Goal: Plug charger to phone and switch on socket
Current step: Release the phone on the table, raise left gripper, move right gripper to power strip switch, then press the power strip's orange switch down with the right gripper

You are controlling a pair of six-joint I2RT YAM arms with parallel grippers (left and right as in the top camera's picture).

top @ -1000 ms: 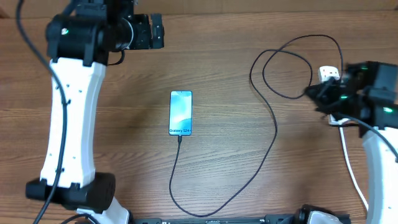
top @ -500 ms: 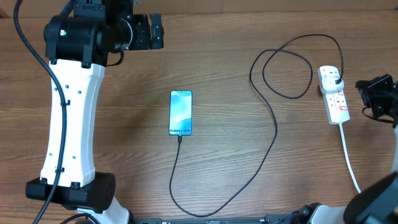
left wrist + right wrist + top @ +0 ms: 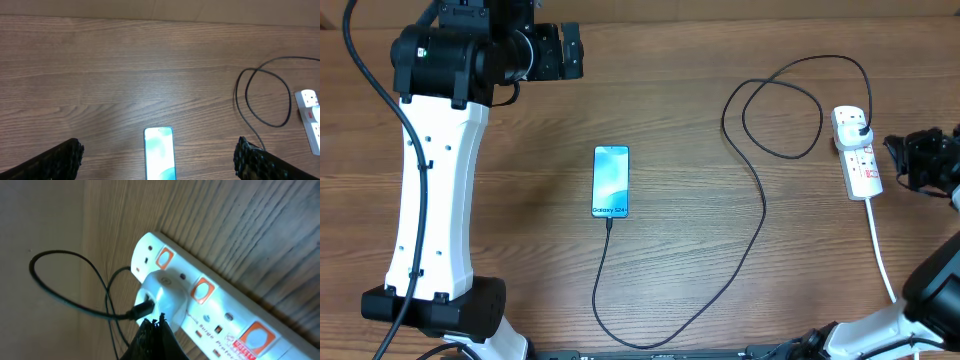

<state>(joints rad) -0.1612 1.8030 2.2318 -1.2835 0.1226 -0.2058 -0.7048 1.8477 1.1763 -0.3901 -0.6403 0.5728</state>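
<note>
Everything lies on the table (image 3: 520,260). The left gripper (image 3: 568,50) hangs over the far edge, jaws spread wide, holding nothing. The right gripper (image 3: 156,329) is by the right edge, pinched closed on nothing, just beside the socket (image 3: 860,165). The phone (image 3: 611,181) lies in the middle, screen lit. The charger (image 3: 763,215) runs from the phone's near end, loops, and plugs into the socket's far end
</note>
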